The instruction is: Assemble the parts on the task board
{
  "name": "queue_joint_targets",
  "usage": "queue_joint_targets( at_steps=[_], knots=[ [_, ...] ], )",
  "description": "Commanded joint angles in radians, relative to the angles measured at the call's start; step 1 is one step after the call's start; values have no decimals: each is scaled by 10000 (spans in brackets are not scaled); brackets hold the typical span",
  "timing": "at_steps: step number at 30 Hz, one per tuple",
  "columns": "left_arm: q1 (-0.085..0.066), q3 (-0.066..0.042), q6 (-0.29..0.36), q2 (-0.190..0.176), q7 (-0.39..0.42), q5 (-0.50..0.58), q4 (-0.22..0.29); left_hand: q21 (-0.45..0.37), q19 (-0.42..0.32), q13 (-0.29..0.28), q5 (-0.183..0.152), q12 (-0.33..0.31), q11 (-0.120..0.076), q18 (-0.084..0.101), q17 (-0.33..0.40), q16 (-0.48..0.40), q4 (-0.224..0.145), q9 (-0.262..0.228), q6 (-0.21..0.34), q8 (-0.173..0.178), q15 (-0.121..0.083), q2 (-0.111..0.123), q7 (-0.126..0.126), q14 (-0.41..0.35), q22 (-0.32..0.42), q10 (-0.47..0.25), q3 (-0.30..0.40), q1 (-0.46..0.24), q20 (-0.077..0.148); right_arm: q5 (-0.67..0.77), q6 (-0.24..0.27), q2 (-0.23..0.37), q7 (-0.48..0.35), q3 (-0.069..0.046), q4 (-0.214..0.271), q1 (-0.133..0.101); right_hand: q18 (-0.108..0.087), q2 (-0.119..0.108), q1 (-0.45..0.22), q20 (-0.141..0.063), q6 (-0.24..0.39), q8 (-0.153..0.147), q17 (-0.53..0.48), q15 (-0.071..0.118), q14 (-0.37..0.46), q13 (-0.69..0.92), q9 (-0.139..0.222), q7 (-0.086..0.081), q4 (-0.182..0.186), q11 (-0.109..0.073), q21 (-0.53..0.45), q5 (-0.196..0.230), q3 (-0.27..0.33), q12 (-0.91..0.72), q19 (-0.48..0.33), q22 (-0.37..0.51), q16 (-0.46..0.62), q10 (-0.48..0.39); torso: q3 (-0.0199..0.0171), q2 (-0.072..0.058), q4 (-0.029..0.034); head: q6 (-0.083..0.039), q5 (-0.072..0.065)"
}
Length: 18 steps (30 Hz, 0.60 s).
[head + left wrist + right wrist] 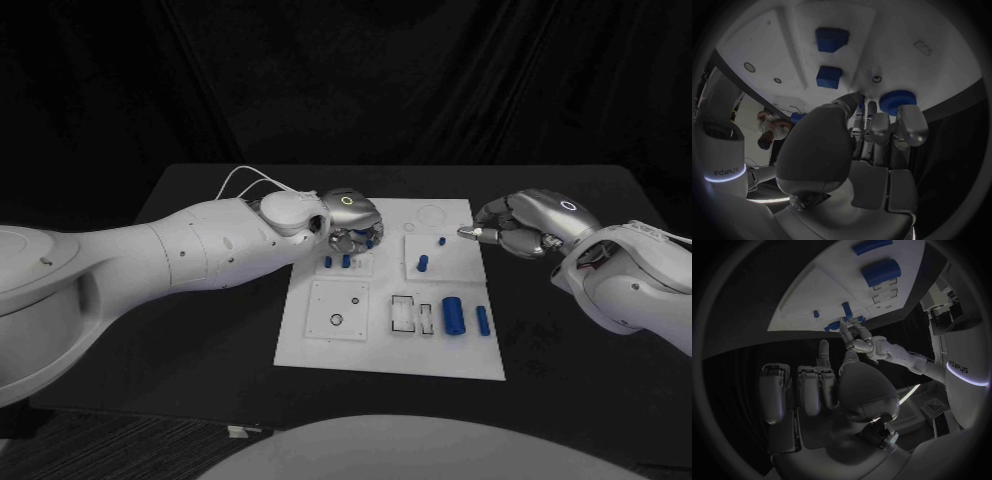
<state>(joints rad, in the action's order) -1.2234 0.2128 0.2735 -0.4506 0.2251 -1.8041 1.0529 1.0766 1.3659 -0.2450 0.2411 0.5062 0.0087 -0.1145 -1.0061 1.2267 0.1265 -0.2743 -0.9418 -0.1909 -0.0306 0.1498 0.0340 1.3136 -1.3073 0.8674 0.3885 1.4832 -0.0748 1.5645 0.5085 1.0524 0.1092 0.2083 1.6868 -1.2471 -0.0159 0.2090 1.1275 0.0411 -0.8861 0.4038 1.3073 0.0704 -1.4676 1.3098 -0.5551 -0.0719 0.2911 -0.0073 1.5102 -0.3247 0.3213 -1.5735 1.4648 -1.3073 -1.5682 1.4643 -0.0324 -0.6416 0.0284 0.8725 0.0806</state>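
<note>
Two white arms reach over the black surface (188, 340) to the white rectangular task board (378, 345) at its centre; the left robot hand (351, 218), at the board's eleven o'clock, pinches a small round blue ridged part (897, 100), best lowered straight and slowly. Blue pegs (336, 262) stand close beneath, crowding it, while the right robot hand (512, 228) hovers at two o'clock holding nothing, fingers curled in.

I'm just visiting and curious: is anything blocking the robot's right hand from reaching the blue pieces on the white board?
Nothing visible. The right hand hovers at the task board's right edge, and bare white plate lies between it and the nearest blue part.
</note>
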Motion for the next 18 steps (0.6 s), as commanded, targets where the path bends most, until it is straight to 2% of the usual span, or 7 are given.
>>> queue_joint_targets(
  at_steps=[1, 3, 12, 18],
  knots=[
    [23, -10, 248, 31, 95, -14, -5, 192, 125, 22, -5, -44, -29, 231, -84, 121, -72, -29, -127, -66, -63, -128, 28, 88, -1444, 205, 111, -8, 25, 62, -36, 11, 52, -6, 5, 24, -14, 15, -69, 38, -62, 21, 2635, -32, -1032, 2610, 17, 39, -3, 11, 4, 42, 64, 27, 717, -2406, -26, 1065, 1, -1, -6, 2, 8],
    [30, -10, 342, 28, 113, -14, 1, 396, 226, 64, -10, -138, -38, 266, -492, 435, -189, -67, -260, -109, -62, -151, 69, 396, -1489, 373, 175, -21, 47, 62, -40, 11, 54, -6, 0, 24, -15, 23, -60, 38, -64, 22, 2635, -32, -1032, 2610, 17, 40, -9, 11, 1, 38, 60, 27, 716, -2405, -26, 1065, -1, 2, -7, 2, 10],
    [41, -10, 444, 33, 151, -14, -27, 691, 366, 130, -216, -312, -77, 317, -649, 604, -366, -101, -354, -95, -109, -76, 55, 608, -1552, 816, 204, -126, 71, 62, -60, 8, 64, -6, -3, 26, -15, 23, -60, 38, -64, 22, 2635, -32, -1032, 2610, 17, 40, -9, 11, 1, 38, 60, 27, 716, -2405, -26, 1065, -4, 5, -4, 2, 29],
    [46, -10, 648, 19, 294, -14, -20, 809, 414, 173, -196, -489, -164, 337, -733, 696, -532, -245, -997, -338, -206, -206, 66, 769, -1576, 1484, 232, -138, 97, 62, -50, -4, 64, -6, -23, 27, -15, 23, -60, 38, -64, 22, 2635, -32, -1032, 2610, 17, 40, -9, 11, 1, 38, 60, 27, 716, -2405, -26, 1065, 0, 4, 6, 2, 30]
  ],
)
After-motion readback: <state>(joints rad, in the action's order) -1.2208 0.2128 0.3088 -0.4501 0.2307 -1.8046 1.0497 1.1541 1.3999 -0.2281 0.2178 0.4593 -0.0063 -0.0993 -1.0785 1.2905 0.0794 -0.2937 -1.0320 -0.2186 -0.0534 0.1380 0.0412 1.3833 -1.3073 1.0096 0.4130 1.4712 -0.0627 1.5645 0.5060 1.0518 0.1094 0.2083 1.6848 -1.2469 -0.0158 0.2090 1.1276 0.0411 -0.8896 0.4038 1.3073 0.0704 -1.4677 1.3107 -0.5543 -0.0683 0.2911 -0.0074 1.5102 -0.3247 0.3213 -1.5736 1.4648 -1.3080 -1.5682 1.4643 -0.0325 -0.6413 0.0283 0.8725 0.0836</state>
